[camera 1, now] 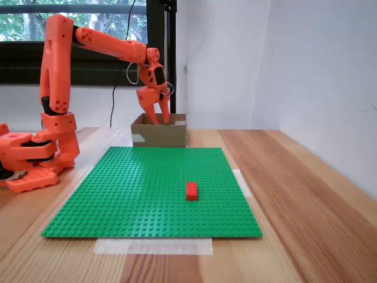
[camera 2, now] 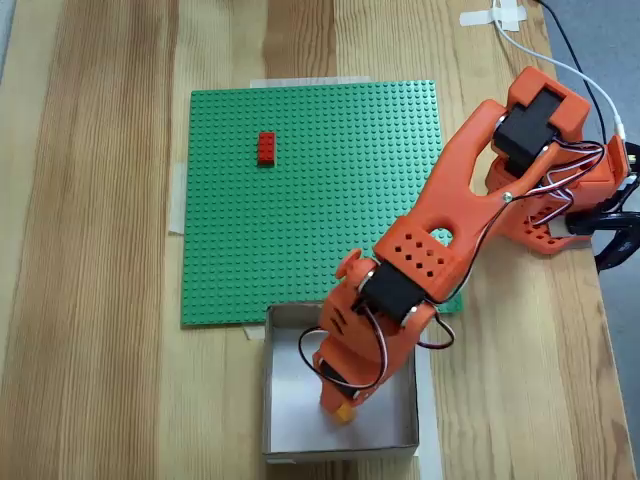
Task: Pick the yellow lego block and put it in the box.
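1. The gripper hangs over the box, tips dipping just inside its rim, fingers parted a little.
2. From above, the yellow block sits at the gripper tip inside the box; whether it is clamped or lying loose, I cannot tell.
3. The red brick lies on the green baseplate, well apart from the box.
4. The arm crosses the baseplate's corner nearest the box.
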Available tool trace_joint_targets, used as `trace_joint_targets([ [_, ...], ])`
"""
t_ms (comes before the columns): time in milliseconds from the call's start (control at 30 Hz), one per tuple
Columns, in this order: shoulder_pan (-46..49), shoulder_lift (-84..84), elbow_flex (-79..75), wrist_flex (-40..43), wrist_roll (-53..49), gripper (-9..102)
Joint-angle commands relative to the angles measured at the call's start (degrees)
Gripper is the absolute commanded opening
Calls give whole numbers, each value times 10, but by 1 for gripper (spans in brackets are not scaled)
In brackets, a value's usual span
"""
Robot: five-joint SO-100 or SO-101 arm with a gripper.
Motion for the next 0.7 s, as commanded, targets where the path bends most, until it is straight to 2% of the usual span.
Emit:
trace_joint_targets([
  [0,4,16,1,-6,-1,21],
  [167,9,56,33,-25,4,19],
  [467,43,236,122,-63,8,15],
  [667,84,350,200,-108,-35,10],
])
